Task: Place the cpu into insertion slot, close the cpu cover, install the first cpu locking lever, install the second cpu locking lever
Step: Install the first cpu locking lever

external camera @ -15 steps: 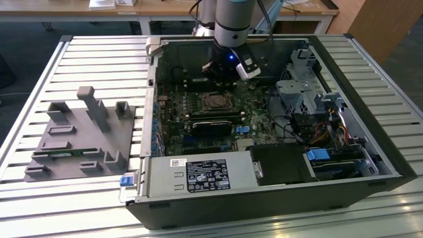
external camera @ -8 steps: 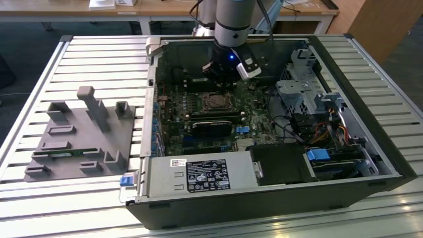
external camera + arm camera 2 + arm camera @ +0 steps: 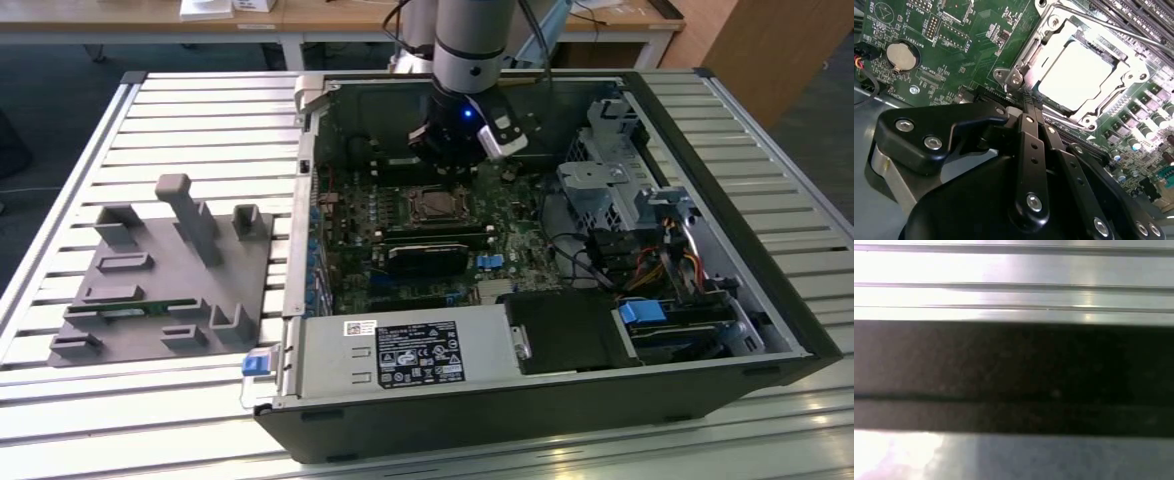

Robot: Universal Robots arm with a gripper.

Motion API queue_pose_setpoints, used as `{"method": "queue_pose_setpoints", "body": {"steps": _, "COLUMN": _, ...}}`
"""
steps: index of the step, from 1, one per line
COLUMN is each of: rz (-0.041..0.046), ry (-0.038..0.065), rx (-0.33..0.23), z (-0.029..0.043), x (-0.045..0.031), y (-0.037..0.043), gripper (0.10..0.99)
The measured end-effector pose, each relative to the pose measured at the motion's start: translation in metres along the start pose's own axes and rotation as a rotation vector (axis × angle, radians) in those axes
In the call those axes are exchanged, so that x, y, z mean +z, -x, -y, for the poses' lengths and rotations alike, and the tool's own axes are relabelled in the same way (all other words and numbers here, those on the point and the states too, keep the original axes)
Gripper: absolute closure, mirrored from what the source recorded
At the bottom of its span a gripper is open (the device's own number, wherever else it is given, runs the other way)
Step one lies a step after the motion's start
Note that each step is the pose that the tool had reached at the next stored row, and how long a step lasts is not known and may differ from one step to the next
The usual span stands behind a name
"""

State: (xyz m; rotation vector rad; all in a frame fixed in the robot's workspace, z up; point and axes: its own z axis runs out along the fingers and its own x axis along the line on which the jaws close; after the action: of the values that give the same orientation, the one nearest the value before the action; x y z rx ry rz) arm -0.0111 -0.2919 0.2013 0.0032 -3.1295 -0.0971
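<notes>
Second wrist view: the cpu (image 3: 1077, 74) is seen seated in the insertion slot (image 3: 1019, 75), framed by the cpu cover (image 3: 1114, 97) lying closed over it. The gripper (image 3: 1029, 106), fingers pressed together and empty, is poised just beside the socket's edge.

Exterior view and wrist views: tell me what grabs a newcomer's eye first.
The opened computer case on the slatted table, with the arm's pincer lowered over the green board. In the second wrist view, the bright cpu sits in its socket, framed by the cpu cover, just beyond the fingertips.
</notes>
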Motion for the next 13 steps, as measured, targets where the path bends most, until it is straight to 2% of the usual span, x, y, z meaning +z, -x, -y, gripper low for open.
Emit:
{"method": "queue_pose_setpoints", "body": {"steps": 4, "rz": 0.0000, "ry": 0.008, "rx": 0.000, "z": -0.0003, "x": -0.0045, "y": -0.0001, "gripper": 0.980}}
{"method": "queue_pose_setpoints", "body": {"steps": 7, "rz": 0.0001, "ry": 0.023, "rx": 0.000, "z": -0.0005, "x": -0.0075, "y": -0.0004, "gripper": 0.980}}
{"method": "queue_pose_setpoints", "body": {"steps": 13, "rz": 0.0000, "ry": 0.039, "rx": -0.001, "z": -0.0005, "x": -0.0082, "y": -0.0023, "gripper": 0.980}}
